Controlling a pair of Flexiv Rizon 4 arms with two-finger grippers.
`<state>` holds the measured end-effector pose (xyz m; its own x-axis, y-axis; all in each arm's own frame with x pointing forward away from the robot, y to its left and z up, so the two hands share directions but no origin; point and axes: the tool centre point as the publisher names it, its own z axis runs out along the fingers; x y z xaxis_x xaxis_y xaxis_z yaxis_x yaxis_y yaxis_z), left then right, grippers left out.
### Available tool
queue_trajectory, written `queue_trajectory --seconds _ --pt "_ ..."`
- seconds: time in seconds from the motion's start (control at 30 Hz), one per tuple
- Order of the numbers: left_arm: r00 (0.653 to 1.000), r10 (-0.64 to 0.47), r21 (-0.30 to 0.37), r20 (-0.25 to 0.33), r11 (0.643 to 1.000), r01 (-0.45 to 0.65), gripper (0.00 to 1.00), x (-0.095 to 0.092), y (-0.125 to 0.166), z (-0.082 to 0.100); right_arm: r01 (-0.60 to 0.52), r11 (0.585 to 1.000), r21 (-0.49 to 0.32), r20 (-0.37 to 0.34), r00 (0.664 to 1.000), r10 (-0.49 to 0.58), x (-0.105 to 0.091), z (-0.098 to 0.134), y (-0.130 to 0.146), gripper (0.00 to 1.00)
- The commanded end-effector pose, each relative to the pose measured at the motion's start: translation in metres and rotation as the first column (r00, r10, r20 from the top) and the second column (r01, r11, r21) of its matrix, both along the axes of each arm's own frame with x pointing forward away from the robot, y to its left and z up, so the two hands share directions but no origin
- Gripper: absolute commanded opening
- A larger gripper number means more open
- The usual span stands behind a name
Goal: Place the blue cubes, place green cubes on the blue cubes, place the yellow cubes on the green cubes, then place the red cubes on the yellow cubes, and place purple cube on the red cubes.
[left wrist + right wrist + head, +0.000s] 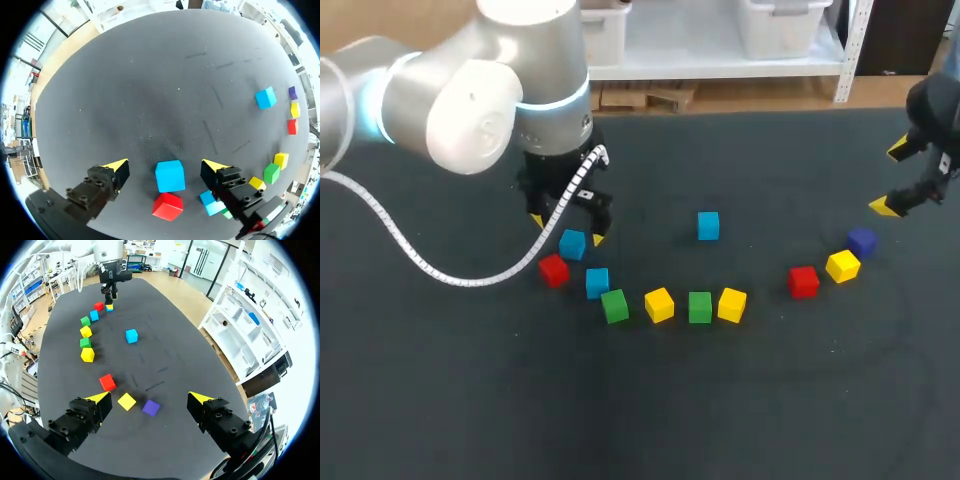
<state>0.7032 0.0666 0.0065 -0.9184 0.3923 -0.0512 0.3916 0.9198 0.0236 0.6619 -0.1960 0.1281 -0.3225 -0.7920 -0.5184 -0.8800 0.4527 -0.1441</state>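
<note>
left gripper (166, 165): jaws stood open, low over the table (440, 400), one finger on either side of the near blue cube (170, 176), with a gap showing on both sides.
near blue cube: sat flat on the table between the left fingers, held by neither.
left red cube (168, 206): lay just beside the near blue cube, under the left gripper.
second blue cube (597, 282): lay near those two, partly hidden behind one left finger in the left wrist view.
curved row: first green cube (614, 305), first yellow cube (659, 304), second green cube (699, 306) and second yellow cube (731, 304) ran on from the second blue cube, each just beside the next.
lone blue cube (708, 225): sat by itself, farther back on the table, apart from the row.
right gripper (149, 398): jaws stood wide open and held nothing, raised over the table's right side.
right group: purple cube (151, 407), right yellow cube (126, 401) and right red cube (107, 382) lay in a short slanting line below the right gripper.
stacking: every cube rested singly on the table.
</note>
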Motion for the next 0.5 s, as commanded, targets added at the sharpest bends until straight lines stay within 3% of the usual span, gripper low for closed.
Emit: queue_trajectory --seconds 0.03,0.07,0.1,0.13,0.2,0.27,0.37,0.43,0.5 --pt "1.000 0.004 -0.004 -0.004 1.000 -0.004 0.92 0.0000 0.0037 -0.0028 -0.002 1.000 0.002 -0.002 1.000 0.002 0.0014 -0.0006 0.0001 1.00" --pt "1.000 0.005 -0.006 -0.006 1.000 -0.005 0.89 0.0000 0.0041 -0.0033 -0.002 1.000 0.002 -0.002 1.000 0.002 0.0014 -0.0006 0.0001 1.00" --pt "1.000 0.006 -0.009 -0.008 1.000 -0.006 0.69 0.0000 0.0043 -0.0034 -0.002 1.000 0.002 -0.002 1.000 0.002 0.0014 -0.0006 0.0001 1.00" --pt "1.000 0.007 -0.009 -0.008 1.000 -0.007 0.55 0.0000 0.0046 -0.0033 -0.002 1.000 0.002 -0.002 1.000 0.002 0.0014 -0.0006 0.0001 1.00" --pt "1.000 0.007 -0.009 -0.007 1.000 -0.007 0.45 0.0001 0.0052 -0.0027 -0.002 1.000 0.002 -0.002 1.000 0.002 0.0014 -0.0006 0.0001 1.00" --pt "1.000 0.007 -0.006 -0.002 1.000 -0.007 0.24 0.0004 0.0055 -0.0020 -0.002 1.000 0.002 -0.002 1.000 0.002 0.0014 -0.0006 0.0001 1.00" --pt "1.000 0.008 -0.008 -0.001 1.000 -0.008 0.14 0.0012 0.0058 -0.0020 -0.002 1.000 0.002 -0.002 1.000 0.002 0.0014 -0.0006 0.0001 1.00" --pt "1.000 0.007 -0.007 -0.002 1.000 -0.007 0.00 0.0016 0.0060 -0.0024 -0.002 1.000 0.002 -0.002 1.000 0.002 0.0014 -0.0006 0.0001 1.00" --pt "1.000 -0.003 -0.008 -0.001 1.000 0.003 0.00 0.0020 0.0060 -0.0023 -0.002 1.000 0.002 -0.002 1.000 0.002 0.0014 -0.0006 0.0001 1.00"
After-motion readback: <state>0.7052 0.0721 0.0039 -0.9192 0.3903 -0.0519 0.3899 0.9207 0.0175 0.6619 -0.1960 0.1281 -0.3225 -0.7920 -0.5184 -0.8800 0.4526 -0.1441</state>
